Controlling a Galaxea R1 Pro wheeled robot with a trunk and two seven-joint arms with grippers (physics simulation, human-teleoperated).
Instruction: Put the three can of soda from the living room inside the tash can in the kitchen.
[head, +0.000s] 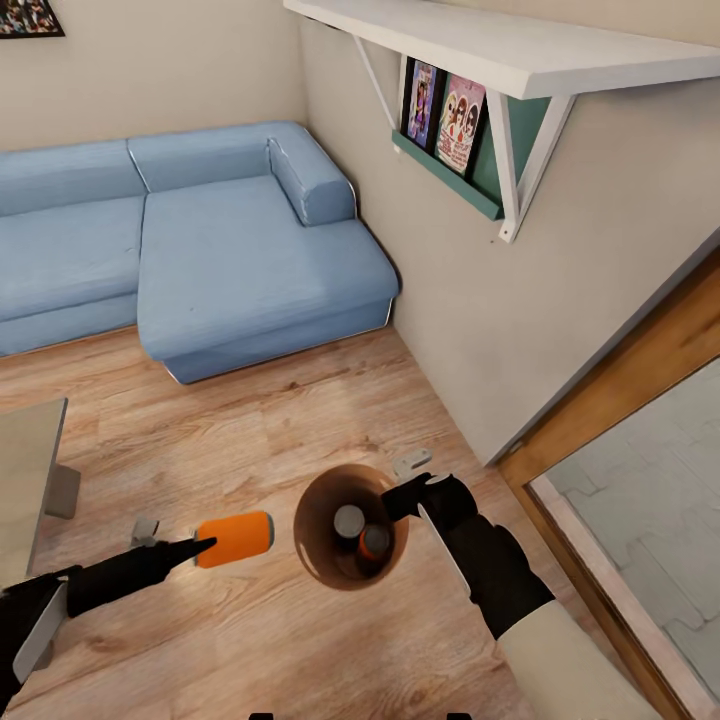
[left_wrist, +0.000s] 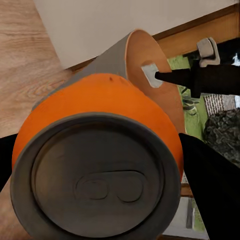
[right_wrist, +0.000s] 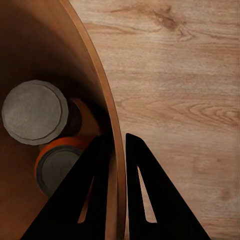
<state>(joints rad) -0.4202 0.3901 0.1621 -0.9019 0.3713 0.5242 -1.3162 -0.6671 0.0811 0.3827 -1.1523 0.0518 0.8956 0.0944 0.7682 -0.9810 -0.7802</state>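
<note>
Two cans (right_wrist: 35, 111) inside trash can (head: 318, 560), third orange can (head: 236, 537) in left end effector (head: 200, 548)

Robot body, head cam: both arms matte black at the wrist end. Right arm (head: 495, 570) black, bulbous wrist, thin white stripe along it, then a cream/off-white forearm shell toward the base. Left arm (head: 95, 585) slim black tube, black block w/ a white panel at frame edge. Small grey tab-like bracket by each wrist. Right gripper (right_wrist: 116, 192): two flat black triangular fingers (right_wrist: 150, 200) w/ slot cut-outs. Left gripper (left_wrist: 107, 165): plain black fingers, tapered. No cables, screws or markings visible.
</note>
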